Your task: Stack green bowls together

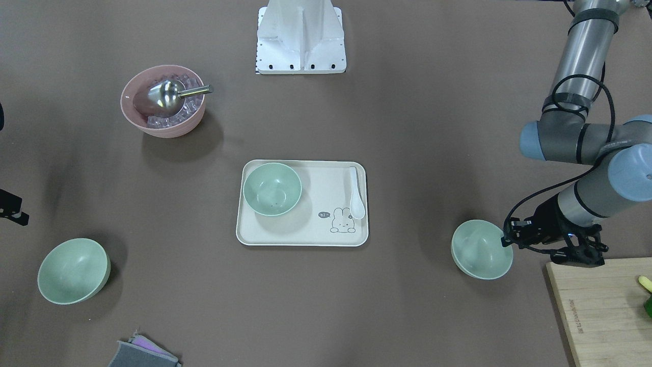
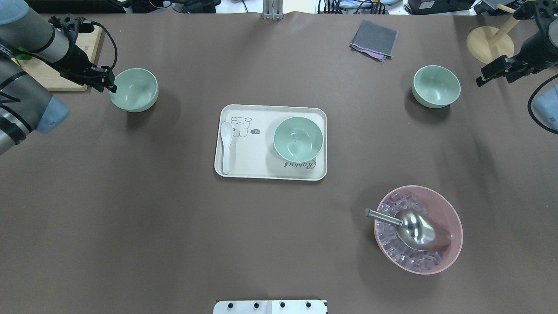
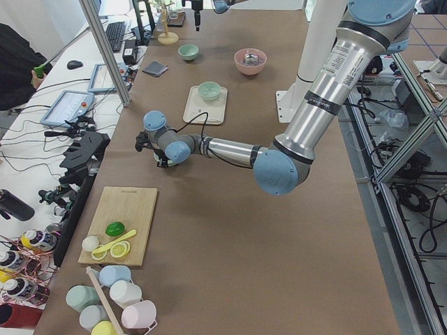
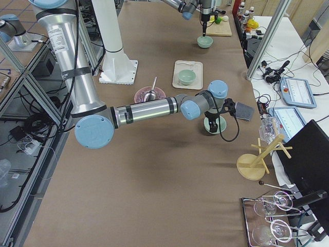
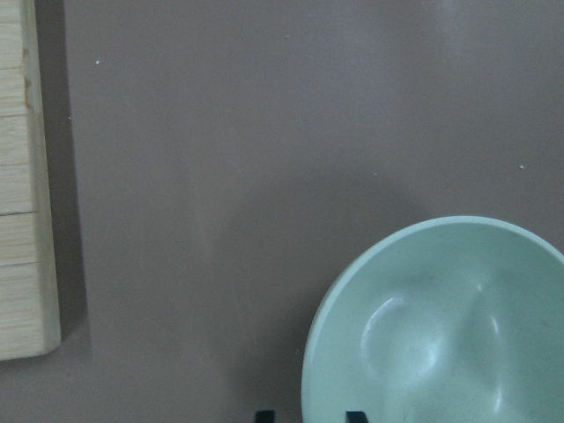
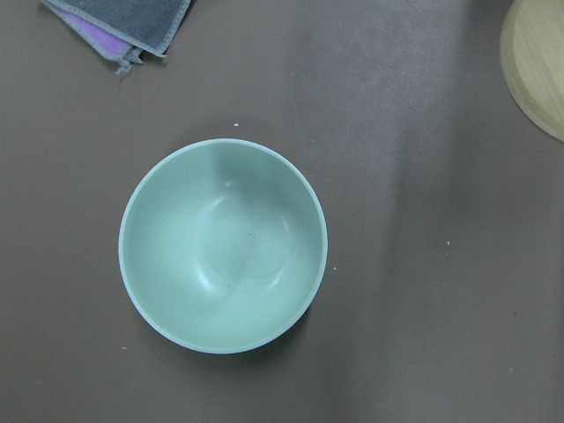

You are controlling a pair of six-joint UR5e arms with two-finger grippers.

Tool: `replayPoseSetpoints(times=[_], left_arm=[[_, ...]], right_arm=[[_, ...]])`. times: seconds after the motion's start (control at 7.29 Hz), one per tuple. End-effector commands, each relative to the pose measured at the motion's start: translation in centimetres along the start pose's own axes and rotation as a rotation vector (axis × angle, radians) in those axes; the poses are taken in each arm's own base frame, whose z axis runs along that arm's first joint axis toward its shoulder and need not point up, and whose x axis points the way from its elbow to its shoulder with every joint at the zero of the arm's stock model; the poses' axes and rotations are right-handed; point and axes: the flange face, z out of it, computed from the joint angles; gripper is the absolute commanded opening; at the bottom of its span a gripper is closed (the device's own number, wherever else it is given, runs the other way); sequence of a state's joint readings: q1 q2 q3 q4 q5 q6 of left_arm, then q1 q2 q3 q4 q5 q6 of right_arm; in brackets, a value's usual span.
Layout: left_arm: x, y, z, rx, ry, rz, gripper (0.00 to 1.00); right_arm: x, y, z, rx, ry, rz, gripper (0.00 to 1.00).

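Three pale green bowls are in view. One green bowl (image 1: 272, 188) (image 2: 298, 138) stands on the cream tray (image 1: 316, 183). A second green bowl (image 1: 481, 248) (image 2: 134, 89) sits on the table at my left gripper (image 1: 508, 237) (image 2: 111, 85). In the left wrist view the gripper (image 5: 308, 416) is open, its two fingertips astride this bowl's near rim (image 5: 441, 335). The third green bowl (image 1: 74, 271) (image 2: 436, 86) (image 6: 223, 245) sits alone under my right gripper (image 2: 480, 80) (image 1: 15, 218), which hangs above it, open and empty.
A larger pink bowl (image 1: 163, 100) (image 2: 418, 229) holds ice cubes and a metal scoop. A white spoon (image 1: 356, 196) lies on the tray. A wooden cutting board (image 1: 601, 311) lies by my left arm. A grey cloth (image 2: 374, 39) and a wooden stand (image 2: 490, 43) are near the third bowl.
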State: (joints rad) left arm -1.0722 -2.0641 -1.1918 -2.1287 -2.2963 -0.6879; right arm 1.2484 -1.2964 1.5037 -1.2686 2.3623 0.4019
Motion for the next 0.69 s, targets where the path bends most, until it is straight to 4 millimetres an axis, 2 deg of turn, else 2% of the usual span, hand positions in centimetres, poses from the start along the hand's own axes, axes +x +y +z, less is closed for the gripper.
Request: replayPoseSetpoints(times=[0.0,0.41,0.55], left_arm=[[-0.1,0.03,0.21,-0.003,-0.003,-0.003,0.56],[0.01,0.09,0.86,-0.011,-0.007,-0.003,0.52],[0.27,0.27,1.17,-0.016,-0.007,0.001,0.45]], right_arm=[[0.07,0.02,0.17,-0.003,0.001,0.002,1.0],[0.39,-0.66,0.74,-0.012,0.003,0.009,1.0],[0.41,-0.66,0.75,-0.013,0.003,0.01,1.0]])
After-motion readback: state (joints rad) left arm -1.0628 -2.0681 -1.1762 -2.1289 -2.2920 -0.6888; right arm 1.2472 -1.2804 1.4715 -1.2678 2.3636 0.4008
